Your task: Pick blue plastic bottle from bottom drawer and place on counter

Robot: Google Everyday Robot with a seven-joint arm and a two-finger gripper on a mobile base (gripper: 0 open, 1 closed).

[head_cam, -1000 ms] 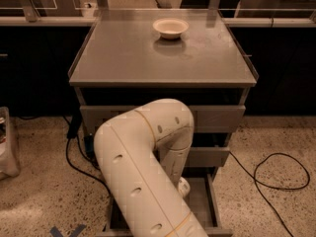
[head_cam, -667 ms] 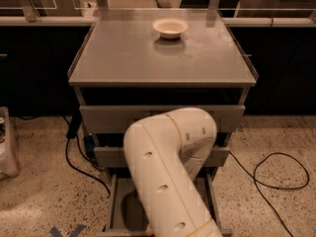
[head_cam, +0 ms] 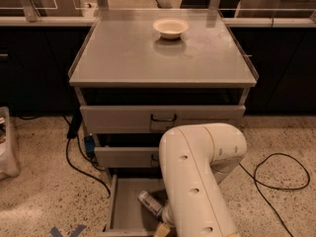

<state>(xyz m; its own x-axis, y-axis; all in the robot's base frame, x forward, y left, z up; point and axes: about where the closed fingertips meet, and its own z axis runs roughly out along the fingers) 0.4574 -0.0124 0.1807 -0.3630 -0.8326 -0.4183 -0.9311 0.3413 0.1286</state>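
Three drawers sit under the counter (head_cam: 123,58) in the middle of your frame. The top drawer (head_cam: 118,118) is nearly closed and shows a black loop handle, the middle drawer (head_cam: 123,157) is closed, and the bottom drawer (head_cam: 123,209) stands pulled open at the lower centre. You'll find the blue plastic bottle (head_cam: 150,203) lying on its side on that drawer's grey floor, slanted from upper left to lower right, with its lower end running under the robot arm (head_cam: 197,181). The bulky white arm fills the lower right of centre and bends down into the drawer. The gripper (head_cam: 164,226) is at the very bottom edge of the frame, just beside the bottle's lower end — it is open, but you cannot tell whether it touches the bottle. A white bowl (head_cam: 170,27) rests on the counter toward its far edge, well apart from all this. Black cable (head_cam: 276,174) loops on the speckled floor at the right.
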